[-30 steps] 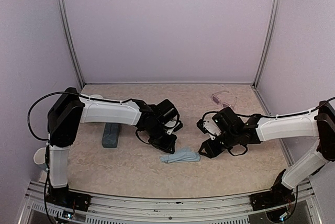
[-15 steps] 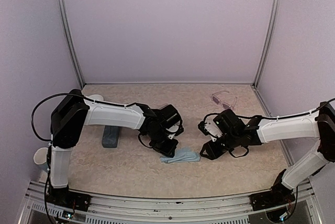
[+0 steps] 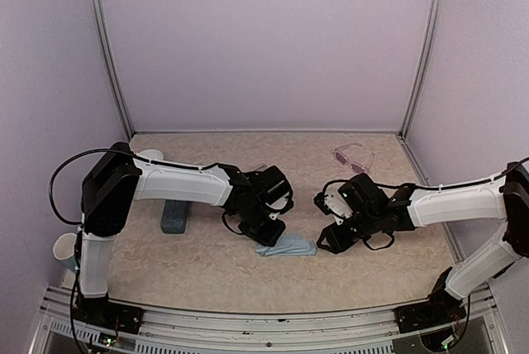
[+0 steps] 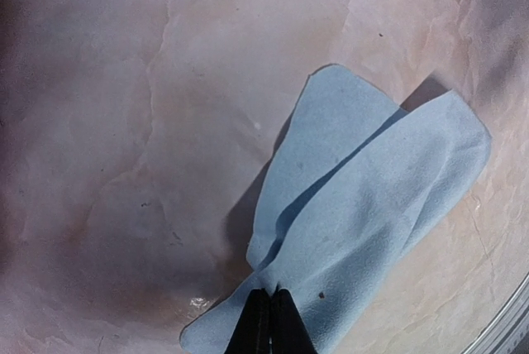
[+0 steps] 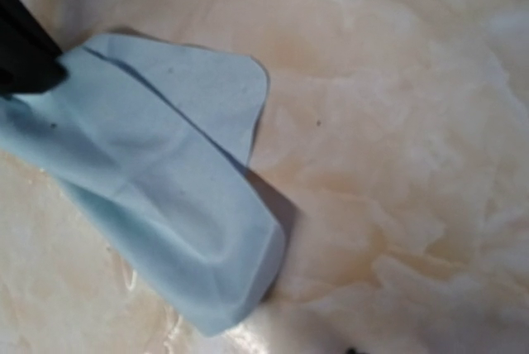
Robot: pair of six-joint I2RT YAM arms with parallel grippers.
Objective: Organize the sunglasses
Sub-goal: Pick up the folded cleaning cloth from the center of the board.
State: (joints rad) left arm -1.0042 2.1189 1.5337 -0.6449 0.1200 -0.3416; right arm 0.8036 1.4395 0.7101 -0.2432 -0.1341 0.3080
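Left gripper (image 4: 269, 300) clenched on light-blue cloth (image 4: 364, 197), near centre; right gripper (image 3: 325, 241) not holding the cloth, open or closed can't tell. Sunglasses (image 3: 354, 157) lie far right, well apart. Likely light, fragile, slippery: take by the frame, not the lenses.

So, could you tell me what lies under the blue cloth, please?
Only the table shows around the cloth, folded over itself; anything beneath is covered. The left gripper pinches its corner.

A folded light-blue cloth (image 4: 364, 222) lay on the marbled beige table (image 4: 124, 81). Its bunched end sat at the left claw's (image 4: 270, 296) tips, and the rest fanned away beyond them. A blue-grey case (image 3: 173, 215) lay well to that claw's left, and a white cup (image 3: 64, 248) farther left still.
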